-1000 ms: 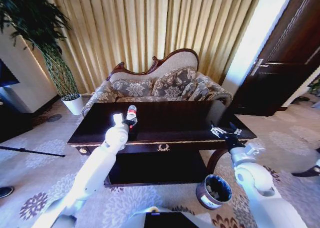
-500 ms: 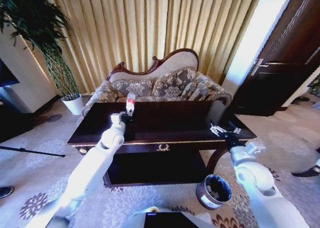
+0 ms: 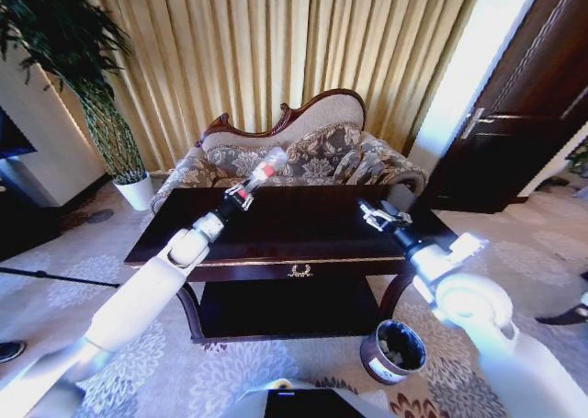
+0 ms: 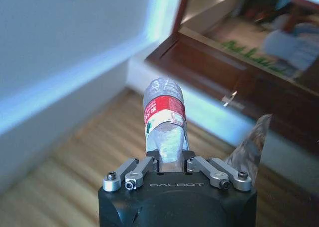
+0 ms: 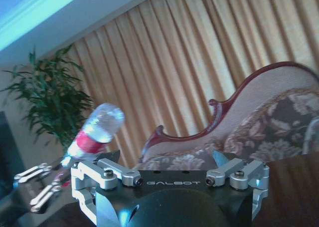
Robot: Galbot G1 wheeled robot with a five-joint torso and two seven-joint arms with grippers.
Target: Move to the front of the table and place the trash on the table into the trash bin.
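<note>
Above the table (image 3: 303, 225) — left end effector (image 3: 241, 195) grips the bottle (image 3: 265, 172); right end effector (image 3: 375, 215) spread open.

The bottle (image 4: 164, 121) has its lower end hidden between the fingers of the left gripper (image 4: 172, 162). In the bin (image 3: 393, 351) lie some pale scraps, too small to name. The right gripper (image 5: 169, 179) is held above the table.

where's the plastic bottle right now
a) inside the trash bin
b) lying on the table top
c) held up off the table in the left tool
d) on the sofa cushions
c: the left tool is shut on the bottle, which tilts up above the table, apart from the trash bin.
</note>
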